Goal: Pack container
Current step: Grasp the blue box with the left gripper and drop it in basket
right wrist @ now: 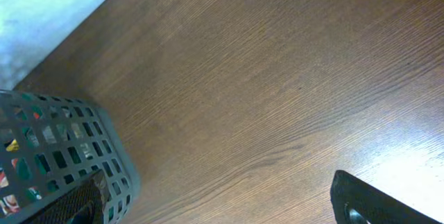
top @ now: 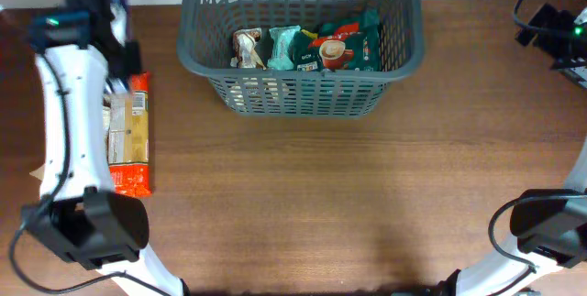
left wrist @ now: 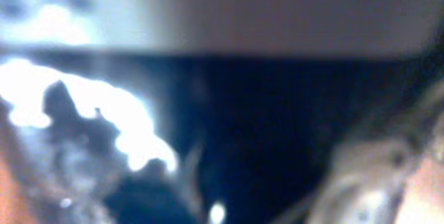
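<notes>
**Basket at the far edge of the bench, three packets inside**

The large dark grey plastic basket (top: 298, 85), rectangular with lattice-slotted sides and a solid rim, stands at the far middle of the brown wood-grain bench (top: 348, 195). Three snack packets lie side by side along its near wall. From left to right they are a brown and white packet (top: 248, 49), a teal packet (top: 284, 47), and a green and red packet printed with a coffee cup (top: 347, 47).

Well to the left of the basket, a long packet with orange ends and a tan middle (top: 128, 136) lies flat on the bench, just beside the white left arm (top: 60, 122). The left hand (top: 127, 58) is moving fast, high above the bench. Its wrist view is a dark blue and white blur, so one cannot tell whether its fingers are spread or pressed together.

The right hand (right wrist: 225, 207) is at the far right corner of the bench, well apart from the basket. Its dark fingers (right wrist: 368, 200) are spread wide, with nothing between them.
</notes>
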You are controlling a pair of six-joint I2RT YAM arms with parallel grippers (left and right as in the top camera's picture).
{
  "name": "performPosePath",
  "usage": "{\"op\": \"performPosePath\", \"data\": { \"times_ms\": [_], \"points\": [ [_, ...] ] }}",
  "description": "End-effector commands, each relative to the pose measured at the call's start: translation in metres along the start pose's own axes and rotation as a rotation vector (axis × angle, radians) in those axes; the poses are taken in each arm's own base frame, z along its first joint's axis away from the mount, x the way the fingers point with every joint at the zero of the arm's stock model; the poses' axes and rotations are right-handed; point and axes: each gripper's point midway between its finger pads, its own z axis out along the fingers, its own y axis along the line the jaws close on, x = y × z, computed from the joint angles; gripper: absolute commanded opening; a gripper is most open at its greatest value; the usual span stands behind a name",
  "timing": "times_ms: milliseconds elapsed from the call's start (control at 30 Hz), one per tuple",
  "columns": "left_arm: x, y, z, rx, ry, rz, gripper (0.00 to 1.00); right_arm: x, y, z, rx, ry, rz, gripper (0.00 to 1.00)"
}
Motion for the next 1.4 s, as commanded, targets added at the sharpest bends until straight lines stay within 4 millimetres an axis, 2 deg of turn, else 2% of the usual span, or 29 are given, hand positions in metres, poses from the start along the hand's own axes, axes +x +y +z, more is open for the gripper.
{"op": "performPosePath", "data": {
  "times_ms": [0, 100, 200, 233, 333, 367, 500, 600, 667, 733, 900, 1000, 1100, 1133, 1200, 1233, 1267, 1333, 1367],
  "points": [
    [-0.043, 0.023, -0.066, -0.081, -0.207, 0.114, 0.02, 0.000, 0.001, 0.002, -0.003, 0.002, -0.011, 0.99],
    [-0.064, 0.015, -0.105, -0.103, -0.320, 0.271, 0.02, 0.000, 0.001, 0.002, -0.003, 0.002, -0.011, 0.99],
    [-0.077, -0.013, -0.135, -0.120, -0.410, 0.530, 0.02, 0.000, 0.001, 0.002, -0.003, 0.002, -0.011, 0.99],
    [-0.079, -0.036, -0.144, -0.126, -0.436, 0.708, 0.02, 0.000, 0.001, 0.002, -0.003, 0.002, -0.011, 1.00],
    [-0.078, -0.086, -0.157, -0.128, -0.484, 1.029, 0.02, 0.000, 0.001, 0.002, -0.003, 0.002, -0.011, 0.99],
    [-0.079, -0.120, -0.165, -0.120, -0.530, 1.155, 0.02, 0.000, 0.001, 0.002, -0.003, 0.002, -0.011, 0.99],
    [-0.084, -0.182, -0.169, -0.092, -0.616, 1.288, 0.02, 0.000, 0.001, 0.002, -0.003, 0.002, -0.011, 0.99],
    [-0.087, -0.212, -0.156, -0.074, -0.629, 1.354, 0.02, 0.000, 0.001, 0.002, -0.003, 0.002, -0.011, 0.99],
    [-0.090, -0.228, -0.138, -0.064, -0.615, 1.380, 0.02, 0.000, 0.001, 0.002, -0.003, 0.002, -0.011, 0.99],
    [-0.094, -0.243, -0.109, -0.054, -0.582, 1.399, 0.02, 0.000, 0.001, 0.002, -0.003, 0.002, -0.011, 0.99],
    [-0.105, -0.272, -0.051, -0.045, -0.549, 1.408, 0.02, 0.000, 0.001, 0.002, -0.003, 0.002, -0.011, 0.99],
    [-0.104, -0.286, -0.013, -0.030, -0.512, 1.420, 0.03, 0.000, 0.001, 0.002, -0.003, 0.002, -0.011, 0.99],
    [-0.098, -0.293, 0.006, -0.014, -0.477, 1.433, 0.25, 0.000, 0.001, 0.002, -0.003, 0.002, -0.011, 0.99],
    [-0.098, -0.293, 0.007, -0.009, -0.474, 1.414, 0.37, 0.000, 0.001, 0.002, -0.003, 0.002, -0.011, 0.99],
    [-0.100, -0.292, 0.004, -0.001, -0.481, 1.357, 0.48, 0.000, 0.001, 0.002, -0.003, 0.002, -0.011, 0.99],
    [-0.103, -0.288, -0.003, 0.000, -0.493, 1.317, 0.55, 0.000, 0.001, 0.002, -0.003, 0.002, -0.011, 0.99],
    [-0.107, -0.282, -0.012, 0.006, -0.508, 1.266, 0.78, 0.000, 0.001, 0.002, -0.003, 0.002, -0.011, 0.99],
    [-0.115, -0.267, -0.034, 0.043, -0.549, 1.144, 0.93, 0.000, 0.001, 0.002, -0.003, 0.002, -0.011, 0.99],
    [-0.119, -0.257, -0.048, 0.067, -0.573, 1.076, 0.97, 0.000, 0.001, 0.002, -0.003, 0.002, -0.011, 0.99]
  ]
}}
